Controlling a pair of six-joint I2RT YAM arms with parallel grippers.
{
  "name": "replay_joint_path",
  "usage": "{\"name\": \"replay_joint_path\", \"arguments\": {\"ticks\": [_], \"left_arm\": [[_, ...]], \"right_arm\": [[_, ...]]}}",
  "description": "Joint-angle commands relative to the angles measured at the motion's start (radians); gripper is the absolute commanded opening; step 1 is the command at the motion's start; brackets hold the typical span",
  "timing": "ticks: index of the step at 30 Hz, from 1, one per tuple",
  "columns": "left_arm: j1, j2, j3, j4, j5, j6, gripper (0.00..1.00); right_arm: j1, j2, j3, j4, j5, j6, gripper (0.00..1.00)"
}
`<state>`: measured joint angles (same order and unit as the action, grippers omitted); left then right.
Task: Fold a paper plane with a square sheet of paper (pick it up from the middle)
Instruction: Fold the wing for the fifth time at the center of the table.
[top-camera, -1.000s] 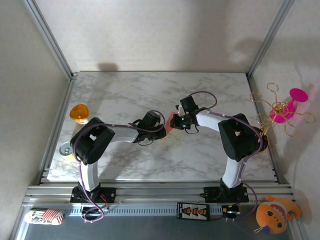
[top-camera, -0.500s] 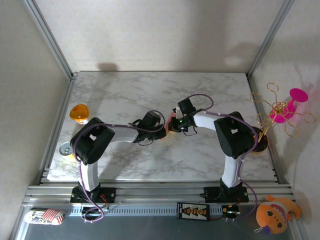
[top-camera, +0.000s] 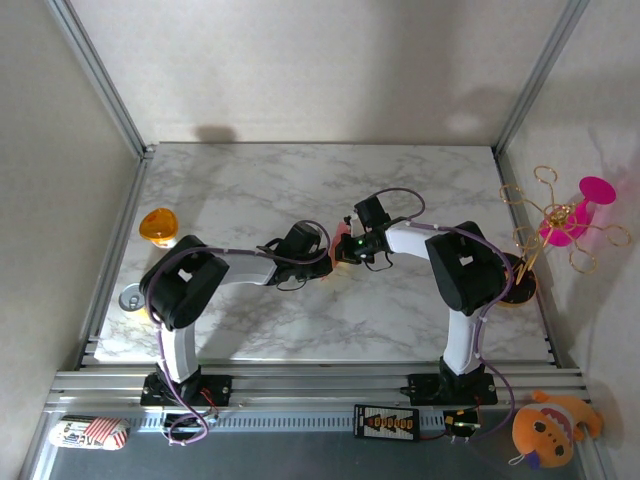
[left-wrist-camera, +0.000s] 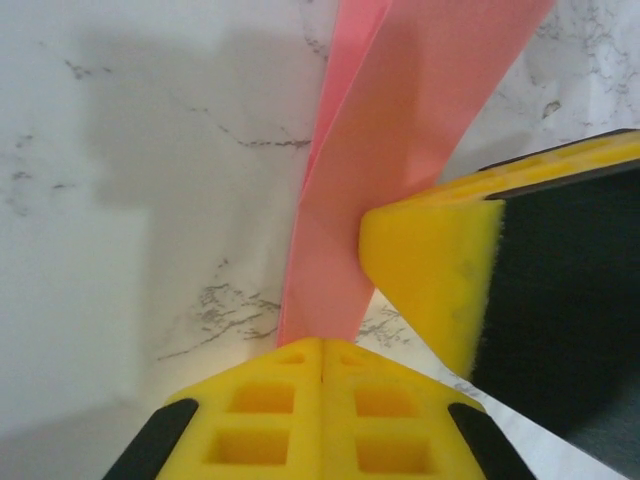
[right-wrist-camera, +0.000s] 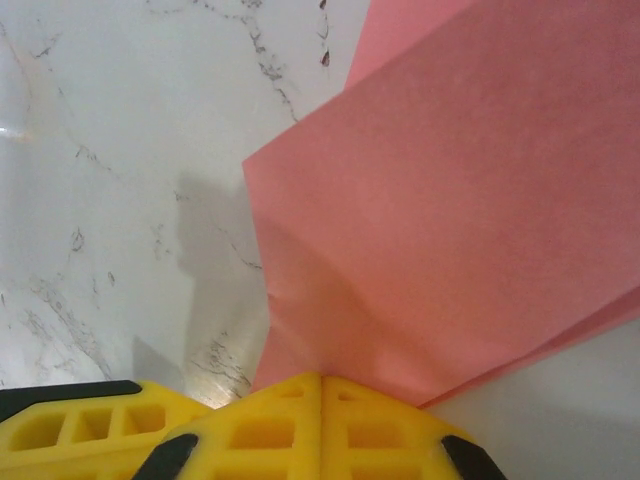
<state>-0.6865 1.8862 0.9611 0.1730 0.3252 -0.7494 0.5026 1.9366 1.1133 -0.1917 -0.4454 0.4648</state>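
Observation:
The salmon-pink sheet of paper (right-wrist-camera: 450, 220) is folded and held between both grippers just above the marble table (top-camera: 250, 185). In the left wrist view it runs as a creased strip (left-wrist-camera: 400, 110) from the top edge down into my left gripper (left-wrist-camera: 322, 350), which is shut on its end. My right gripper (right-wrist-camera: 322, 380) is shut on the sheet's near edge. The yellow right fingertip (left-wrist-camera: 430, 270) presses against the paper's side. From above the two grippers meet at the table's middle (top-camera: 335, 252), and a thin pink sliver of paper (top-camera: 333, 246) shows between them.
An orange round disc (top-camera: 157, 226) and a can (top-camera: 131, 297) sit at the table's left edge. A magenta flower-like toy (top-camera: 570, 215) on gold wire stands beyond the right edge. An orange plush (top-camera: 545, 427) lies off the table at the front right.
My right gripper has slid left up against the left gripper and shut on the paper. The pink patch seen between them from above has shrunk to a sliver. The left arm stayed put.

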Motion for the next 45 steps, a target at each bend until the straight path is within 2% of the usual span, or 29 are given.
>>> {"name": "replay_joint_path", "arguments": {"ticks": [1,8,21,30,45], "left_arm": [[-0.008,-0.055,0.010,0.021,0.030,-0.013,0.03],[-0.007,0.004,0.024,0.034,0.045,-0.023,0.00],[-0.005,0.048,0.001,-0.039,-0.005,-0.016,0.00],[-0.005,0.043,-0.030,-0.094,-0.026,0.003,0.00],[-0.005,0.039,-0.033,-0.084,-0.013,-0.005,0.00]], "right_arm": [[0.011,0.030,-0.005,-0.038,0.034,0.014,0.03],[0.012,0.034,-0.006,-0.037,0.016,0.029,0.02],[0.009,0.027,-0.003,-0.031,0.012,0.035,0.02],[-0.050,0.004,0.054,0.027,-0.014,0.019,0.04],[-0.098,0.062,0.091,0.010,0.055,-0.011,0.04]]}}
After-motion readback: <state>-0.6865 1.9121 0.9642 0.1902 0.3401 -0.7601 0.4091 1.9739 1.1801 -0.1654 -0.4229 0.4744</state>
